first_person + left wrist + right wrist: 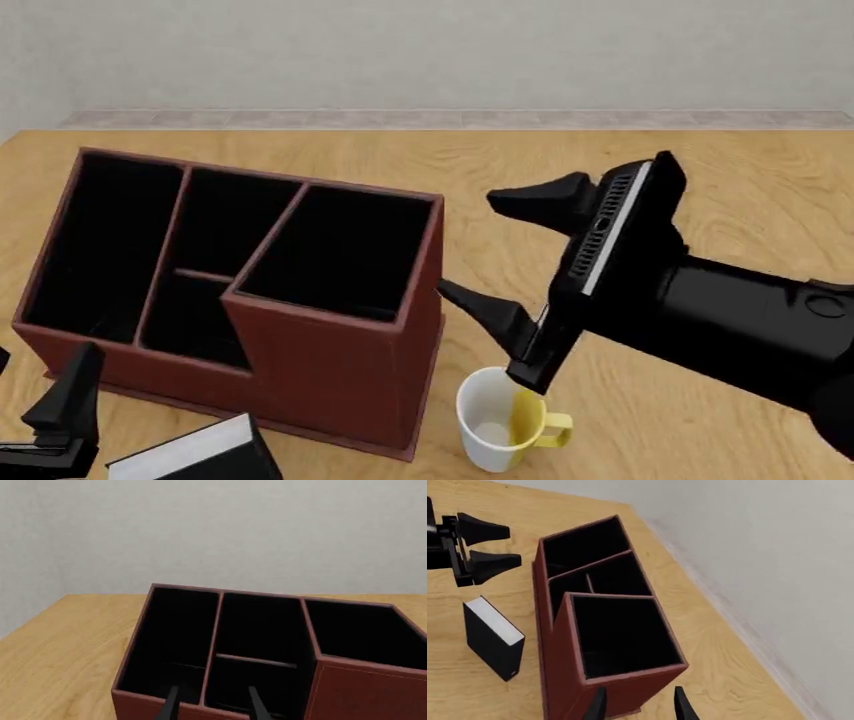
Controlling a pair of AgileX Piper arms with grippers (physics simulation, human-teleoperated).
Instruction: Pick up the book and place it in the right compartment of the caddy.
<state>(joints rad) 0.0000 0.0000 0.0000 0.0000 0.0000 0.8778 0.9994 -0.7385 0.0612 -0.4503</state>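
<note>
The book (200, 450), black with white page edges, stands on the table just in front of the caddy (320, 370); it also shows in the right wrist view (490, 637). The right compartment (340, 250) is the tall end section with a black inside, and nothing shows inside it. My left gripper (34, 385) is open at the near left, beside the book and apart from it. My right gripper (514, 250) hangs open and empty just right of the caddy's tall wall. In the left wrist view, the caddy (220, 645) lies ahead of the left gripper (213, 710).
A white mug (494, 425) with a yellow inside and handle stands on the table below my right gripper, close to the caddy's near right corner. Wooden tabletop (747, 180) stretches to the right and behind, ending at a grey wall.
</note>
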